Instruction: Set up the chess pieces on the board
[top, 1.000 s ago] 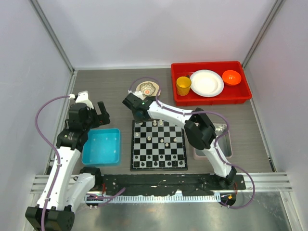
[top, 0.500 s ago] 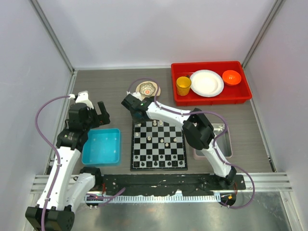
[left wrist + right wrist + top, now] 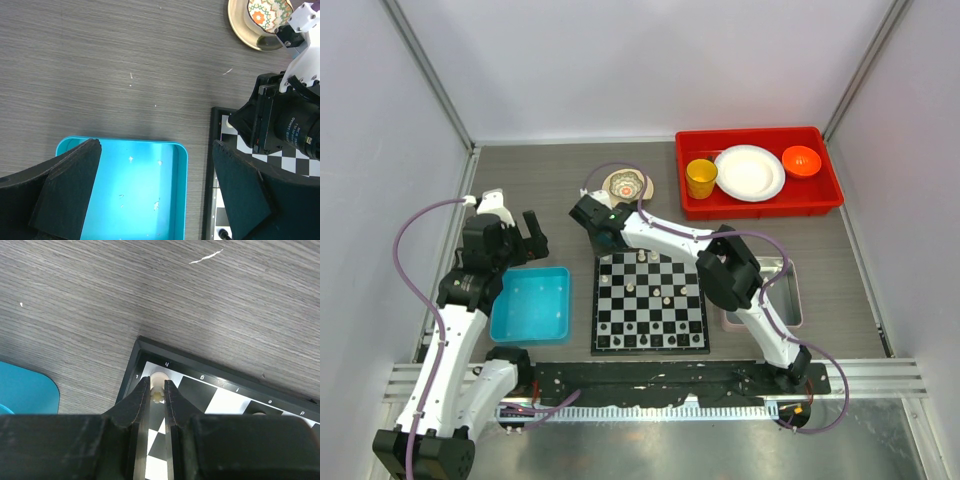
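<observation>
My right tool (image 3: 158,389) clamps one tiny cream plastic chess piece (image 3: 158,396) between two matte black fingers (image 3: 137,405), above the flat checkered board (image 3: 227,401)'s corner square on the grained grey tabletop (image 3: 100,300). My left tool (image 3: 155,150) hangs released over one glossy blue bin (image 3: 125,190).

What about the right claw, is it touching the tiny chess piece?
Touching. Right wrist view: the right gripper pinches the chess piece, a finger against each side.

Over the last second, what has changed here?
The right fingers, shut on a chess piece, drifted slightly left and away, toward the board's far-left corner. Nothing was let go. The left fingers stayed open above the blue bin; the other pieces did not move.
</observation>
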### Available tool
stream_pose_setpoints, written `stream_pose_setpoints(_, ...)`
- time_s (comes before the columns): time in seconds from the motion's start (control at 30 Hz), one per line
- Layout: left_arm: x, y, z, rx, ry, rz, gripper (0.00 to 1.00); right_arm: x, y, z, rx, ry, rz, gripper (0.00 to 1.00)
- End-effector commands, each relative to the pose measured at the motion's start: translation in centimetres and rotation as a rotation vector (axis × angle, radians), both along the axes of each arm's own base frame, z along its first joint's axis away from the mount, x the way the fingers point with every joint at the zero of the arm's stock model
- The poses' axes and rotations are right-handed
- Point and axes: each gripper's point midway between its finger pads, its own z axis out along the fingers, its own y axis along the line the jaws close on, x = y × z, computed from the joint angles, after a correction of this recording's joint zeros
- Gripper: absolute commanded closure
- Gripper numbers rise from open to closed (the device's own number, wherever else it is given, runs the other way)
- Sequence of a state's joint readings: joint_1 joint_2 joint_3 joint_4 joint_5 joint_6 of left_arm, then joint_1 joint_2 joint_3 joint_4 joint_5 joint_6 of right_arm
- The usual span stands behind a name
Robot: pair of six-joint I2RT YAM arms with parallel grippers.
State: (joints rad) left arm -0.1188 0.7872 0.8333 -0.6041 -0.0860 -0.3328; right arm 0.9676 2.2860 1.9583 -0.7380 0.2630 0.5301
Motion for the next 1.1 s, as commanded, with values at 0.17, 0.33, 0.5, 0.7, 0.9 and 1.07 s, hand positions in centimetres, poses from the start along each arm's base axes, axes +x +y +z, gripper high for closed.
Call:
stream_pose_setpoints(0.17, 0.1, -0.2, 0.9, -0.001, -0.031, -0.013, 0.01, 0.4, 0.9, 0.3, 0.019, -0.017, -0.001, 0.97)
stream_pose_setpoints(0.33, 0.1, -0.2, 0.8, 0.0, -0.03, -0.015, 0.01, 0.4, 0.6, 0.1, 0.004, -0.019, 0.0, 0.92)
stream_pose_setpoints(0.5, 0.1, -0.3, 0.8, 0.0, -0.028, -0.016, 0.01, 0.3, 0.4, -0.1, -0.007, -0.014, -0.001, 0.91)
stream_pose_setpoints(0.7, 0.1, -0.3, 0.8, -0.001, -0.028, -0.016, 0.01, 0.2, 0.3, -0.3, -0.012, -0.011, 0.0, 0.82)
stream_pose_setpoints(0.9, 0.1, -0.3, 0.8, 0.0, -0.028, -0.018, 0.01, 0.2, 0.0, -0.4, -0.02, -0.012, 0.001, 0.71)
stream_pose_setpoints(1.07, 0.1, -0.3, 0.8, 0.0, -0.028, -0.02, 0.01, 0.1, -0.1, -0.4, -0.023, -0.011, -0.001, 0.69)
